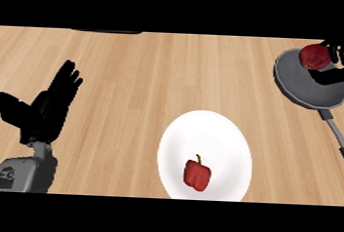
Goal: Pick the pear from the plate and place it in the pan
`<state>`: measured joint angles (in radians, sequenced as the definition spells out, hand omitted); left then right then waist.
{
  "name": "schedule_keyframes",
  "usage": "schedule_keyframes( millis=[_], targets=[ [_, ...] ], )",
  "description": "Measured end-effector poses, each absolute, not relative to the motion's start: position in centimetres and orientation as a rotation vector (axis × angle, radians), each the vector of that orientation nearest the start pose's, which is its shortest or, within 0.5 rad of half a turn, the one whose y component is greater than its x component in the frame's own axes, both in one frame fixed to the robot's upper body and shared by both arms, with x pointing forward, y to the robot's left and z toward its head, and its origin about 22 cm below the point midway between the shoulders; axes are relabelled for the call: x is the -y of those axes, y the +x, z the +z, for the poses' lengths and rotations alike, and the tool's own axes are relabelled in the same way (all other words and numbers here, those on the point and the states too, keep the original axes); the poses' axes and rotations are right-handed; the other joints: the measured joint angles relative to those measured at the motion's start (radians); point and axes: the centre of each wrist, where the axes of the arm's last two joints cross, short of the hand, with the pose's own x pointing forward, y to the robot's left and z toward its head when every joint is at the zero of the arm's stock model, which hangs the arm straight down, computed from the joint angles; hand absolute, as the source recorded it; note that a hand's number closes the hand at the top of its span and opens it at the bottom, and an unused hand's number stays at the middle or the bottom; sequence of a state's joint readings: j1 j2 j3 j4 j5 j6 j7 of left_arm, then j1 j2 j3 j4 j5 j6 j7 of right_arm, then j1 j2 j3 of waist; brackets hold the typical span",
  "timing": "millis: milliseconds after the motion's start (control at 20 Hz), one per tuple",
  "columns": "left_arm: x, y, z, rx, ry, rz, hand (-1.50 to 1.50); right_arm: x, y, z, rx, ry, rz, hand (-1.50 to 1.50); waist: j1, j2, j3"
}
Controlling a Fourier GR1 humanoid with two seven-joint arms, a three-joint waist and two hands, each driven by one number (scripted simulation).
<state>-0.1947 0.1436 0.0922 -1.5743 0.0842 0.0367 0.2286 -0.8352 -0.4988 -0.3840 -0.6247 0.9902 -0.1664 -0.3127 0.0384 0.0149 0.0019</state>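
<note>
Head view is showing the right hand [334, 64] hanging over the grey pan [295, 86] at the far right of the wooden bench [147, 82], fingers curling around a dark red round fruit [313, 56], so the fruit is sitting above the pan's bowl. A white plate [225, 135] is lying near the middle, carrying only a red bell pepper [197, 174]. Over on the left edge, the left hand [45, 107] is resting open, fingers straight and pointing up.
</note>
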Motion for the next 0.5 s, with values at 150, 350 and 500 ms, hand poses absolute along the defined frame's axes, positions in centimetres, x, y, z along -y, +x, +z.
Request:
schedule_keyframes(
  millis=[150,350,500],
  targets=[
    [-26.1,28.6,6.2,1.536,0.066,0.007,0.0,38.1,41.4,10.5,1.476,-1.165,0.815,1.5,0.008,0.002,0.0],
    [-26.0,28.7,6.4,1.544,0.058,0.006,0.0,38.7,41.2,8.8,1.355,-1.112,0.73,-1.5,0.016,0.007,0.001],
    [-25.8,28.5,6.7,1.55,0.053,0.001,0.0,39.7,40.7,8.0,1.299,-1.053,0.699,-1.5,0.022,0.009,0.002]
  ],
)
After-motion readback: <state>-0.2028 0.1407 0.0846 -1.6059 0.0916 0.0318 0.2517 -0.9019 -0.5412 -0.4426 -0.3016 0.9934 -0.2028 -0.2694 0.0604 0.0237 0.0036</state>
